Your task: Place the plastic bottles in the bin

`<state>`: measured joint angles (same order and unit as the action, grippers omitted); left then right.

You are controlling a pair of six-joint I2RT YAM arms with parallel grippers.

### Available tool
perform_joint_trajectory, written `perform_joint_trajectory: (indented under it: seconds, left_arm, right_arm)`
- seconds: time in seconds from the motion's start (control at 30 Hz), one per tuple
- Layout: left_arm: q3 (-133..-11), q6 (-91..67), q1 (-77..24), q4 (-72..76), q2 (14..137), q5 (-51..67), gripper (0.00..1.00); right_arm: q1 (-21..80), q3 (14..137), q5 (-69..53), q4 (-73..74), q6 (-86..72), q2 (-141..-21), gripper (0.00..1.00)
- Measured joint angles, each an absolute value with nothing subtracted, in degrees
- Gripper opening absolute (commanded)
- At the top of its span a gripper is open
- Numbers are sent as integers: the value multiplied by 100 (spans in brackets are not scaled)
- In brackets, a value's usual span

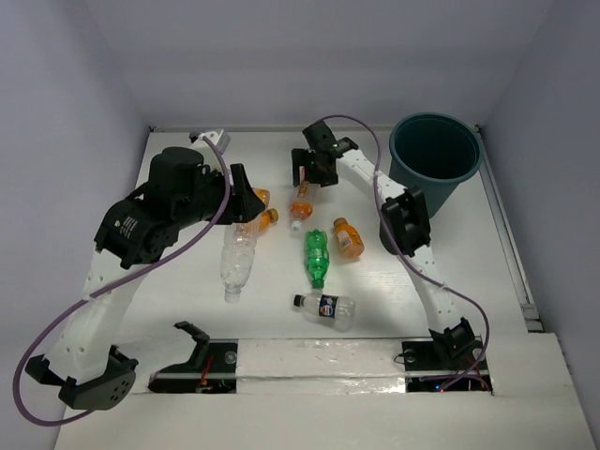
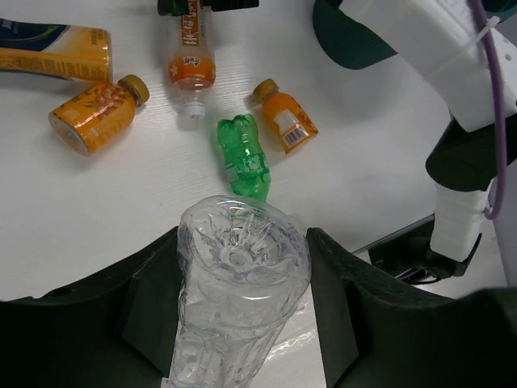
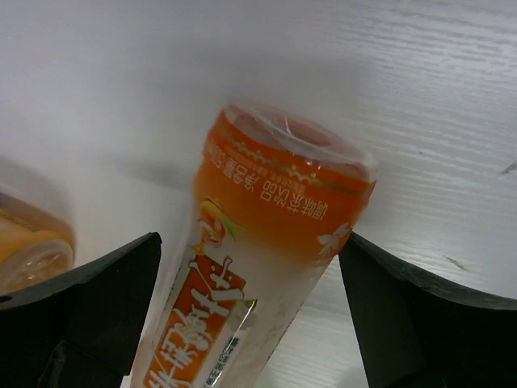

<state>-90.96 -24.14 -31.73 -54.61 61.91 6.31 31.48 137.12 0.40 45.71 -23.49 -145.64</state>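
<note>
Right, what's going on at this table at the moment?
Two robot arms are clearing plastic bottles into the teal bin. The left tool is closed on the base end of the clear bottle. The right tool stands open around an orange-labelled bottle lying on the table, not yet gripping it. The green bottle and the others lie loose on the table, outside the bin.
</note>
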Motion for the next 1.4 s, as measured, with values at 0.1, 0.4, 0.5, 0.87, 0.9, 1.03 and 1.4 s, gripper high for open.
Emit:
perform_joint_trajectory:
  seconds: [0.1, 0.4, 0.5, 0.87, 0.9, 1.03, 1.4]
  left_arm:
    - [-9102, -2473, -3173, -5459, 6152, 670, 20]
    - [-9100, -2571, -3173, -5435, 6077, 705, 20]
    - [-9107, -2582, -3173, -5406, 6047, 705, 19]
    - [-9500, -2696, -3170, -4731, 6361, 923, 18]
    - [-9502, -2729, -3170, -4622, 6403, 963, 18]
    - [-9592, -2838, -3170, -4195, 6663, 1127, 18]
    - [-11037, -2947, -3166, -3343, 7953, 1527, 20]
  right_arm:
    - [3124, 13749, -104, 4676, -2445, -14667, 81]
    - [3164, 13618, -548, 4165, -2941, -14556, 57]
    - [3164, 13260, -598, 3837, -3135, -14322, 57]
    - [2768, 13384, 36, 2917, -2985, -11666, 56]
    - [2604, 13139, 198, 2808, -2873, -11104, 56]
    - [1688, 12514, 823, 2456, -2497, -9417, 56]
    - [137, 10755, 1787, 2329, -1879, -8785, 57]
